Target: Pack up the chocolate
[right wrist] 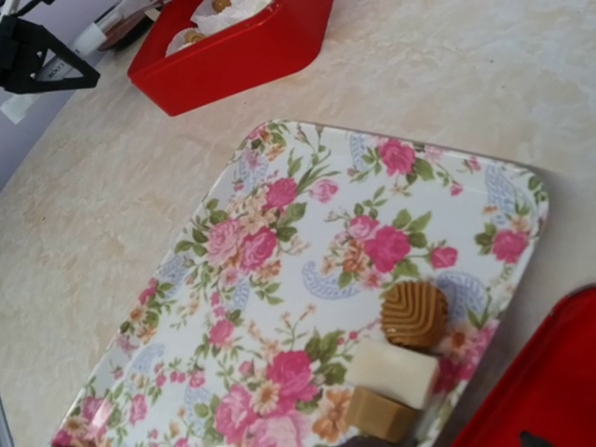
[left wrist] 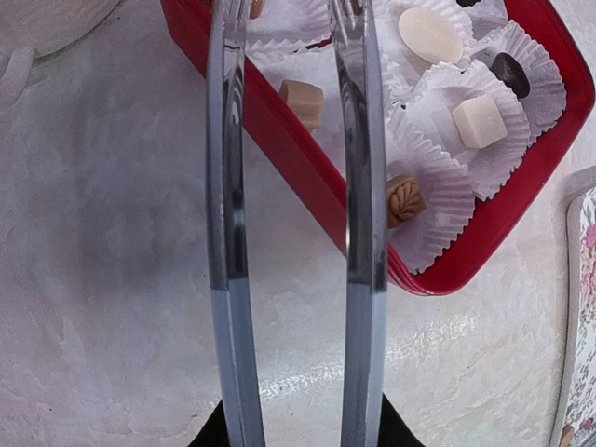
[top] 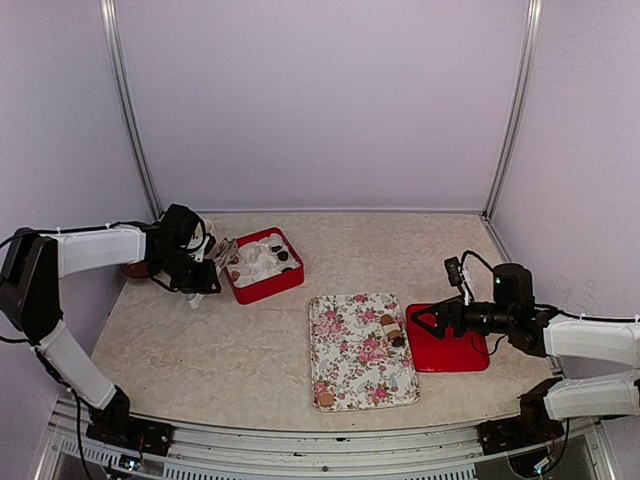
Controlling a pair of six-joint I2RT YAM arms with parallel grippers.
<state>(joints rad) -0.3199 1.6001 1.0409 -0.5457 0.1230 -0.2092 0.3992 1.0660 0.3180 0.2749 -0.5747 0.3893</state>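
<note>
The red box (top: 268,289) is sitting at the back left of the table (top: 200,340), lined with white crinkled paper cups (left wrist: 438,177). Some of the chocolate (left wrist: 430,35) is lying in those cups: a cream oval, a dark oval (left wrist: 510,74), a white cube (left wrist: 480,121), a tan leaf (left wrist: 406,200) and a tan square (left wrist: 303,101). More is lying on the floral tray (top: 345,365) in the middle. There, a ridged tan round (right wrist: 414,314), a white block (right wrist: 393,371) and a tan block (right wrist: 380,413) are huddling by its right edge. A lone tan round (top: 325,398) is resting near its front left corner. A flat red lid (top: 460,352) is lying just right of the tray.

The left gripper (top: 212,288) is hanging just left of the box, holding tongs that reach over the box's left side. The tongs' long metal arms (left wrist: 226,233) are standing apart, with nothing pinched along the stretch in view. The right gripper (top: 420,322) is hovering over the lid's left edge with its jaws spread wide and empty.

A white label (right wrist: 56,65) on the black gear beyond the box is carrying print too small to read. The tips of the tongs are running off the top of the wrist view. A pale rounded thing (left wrist: 56,19) is being cut off at that view's corner, and something dark is barely showing below the tan block.
</note>
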